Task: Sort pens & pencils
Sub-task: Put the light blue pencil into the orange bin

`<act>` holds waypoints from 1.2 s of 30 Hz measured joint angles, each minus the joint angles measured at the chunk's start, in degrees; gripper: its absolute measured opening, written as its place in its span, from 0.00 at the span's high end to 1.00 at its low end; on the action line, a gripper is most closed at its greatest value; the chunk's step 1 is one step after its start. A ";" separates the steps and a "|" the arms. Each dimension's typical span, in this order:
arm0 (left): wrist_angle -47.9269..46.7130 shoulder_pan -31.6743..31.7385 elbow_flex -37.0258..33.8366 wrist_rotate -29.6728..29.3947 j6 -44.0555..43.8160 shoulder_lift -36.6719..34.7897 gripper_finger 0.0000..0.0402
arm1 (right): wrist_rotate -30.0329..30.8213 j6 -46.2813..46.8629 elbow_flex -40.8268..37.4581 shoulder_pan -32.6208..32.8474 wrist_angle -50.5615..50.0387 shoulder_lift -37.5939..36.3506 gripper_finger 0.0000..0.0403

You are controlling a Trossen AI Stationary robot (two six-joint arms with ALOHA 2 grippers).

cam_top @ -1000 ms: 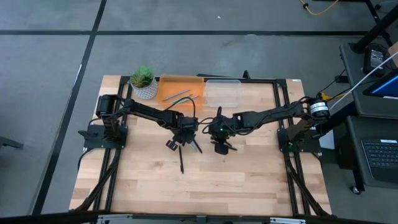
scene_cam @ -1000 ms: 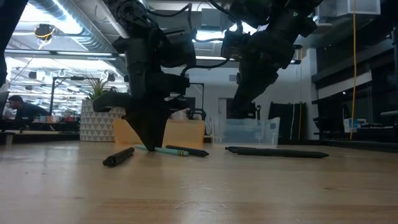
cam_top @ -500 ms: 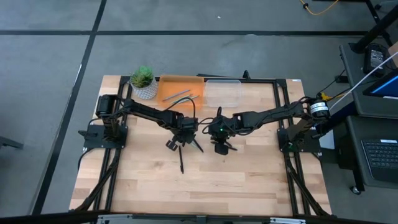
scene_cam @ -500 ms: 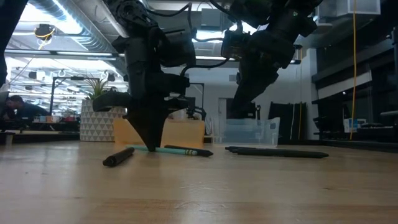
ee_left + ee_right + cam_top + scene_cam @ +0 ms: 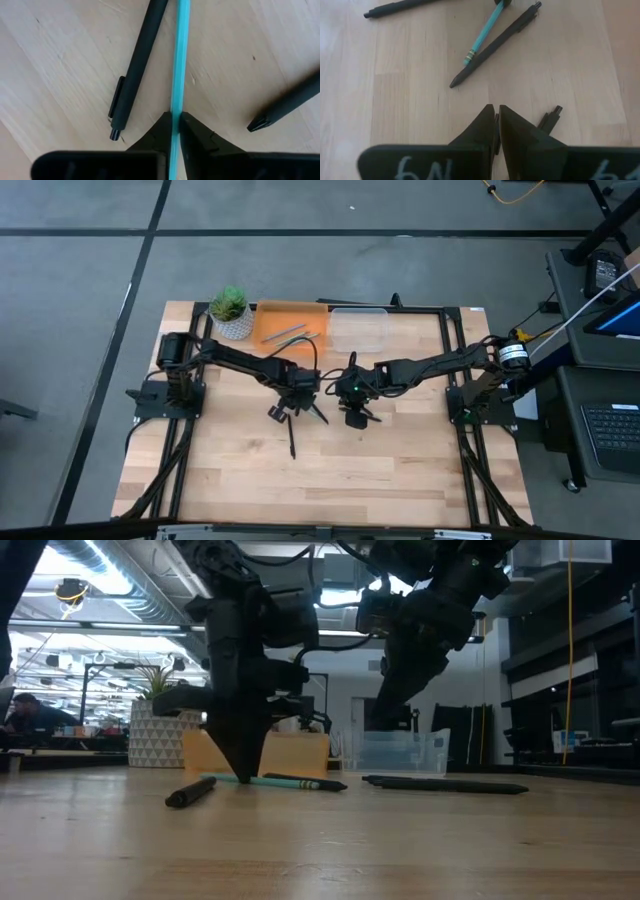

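Note:
My left gripper point(image 5: 288, 408) stands at the table's middle, fingers down, shut on a teal pencil point(image 5: 179, 55) that lies flat on the wood point(image 5: 285, 781). Two black pens flank that pencil, one point(image 5: 138, 65) close beside it and one point(image 5: 290, 102) farther off. My right gripper point(image 5: 352, 418) hovers just to the right, shut and holding nothing point(image 5: 497, 111). A black pen point(image 5: 551, 118) pokes out beside its fingers. One more black pen point(image 5: 291, 440) lies nearer the near edge. My left gripper pinches the teal pencil's shaft point(image 5: 175, 111) between its two fingertips point(image 5: 192, 127), part way along and away from the dark-tipped end point(image 5: 325, 784). The fingers come from above, pointing down, and close across the pencil. The pencil lies level on the table.
An orange tray point(image 5: 290, 312) with one grey and two greenish sticks in it and a clear box point(image 5: 358, 330) sit along the far edge, next to a potted plant point(image 5: 230, 310). More black pens point(image 5: 445, 784) lie under the right arm. Bare wood spreads toward the near edge.
The teal pencil's dark-tipped end has slid a little toward the table's right while the left gripper stays down on it. The right gripper has kept still.

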 joint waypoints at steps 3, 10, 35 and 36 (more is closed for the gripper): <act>-1.37 0.01 1.09 -0.12 -0.05 0.21 0.94 | 0.00 0.00 0.00 0.02 -0.08 0.00 0.93; -4.41 0.01 3.24 -0.53 -0.33 0.38 0.96 | -0.02 0.02 0.00 0.02 -0.65 0.00 0.93; -24.19 0.50 14.36 -16.70 -1.90 0.50 0.96 | 0.04 -0.09 0.09 0.00 -1.45 0.00 0.93; -25.05 0.53 15.04 -17.76 -1.90 0.50 0.96 | 0.03 -0.11 0.09 -0.01 -1.47 0.00 0.93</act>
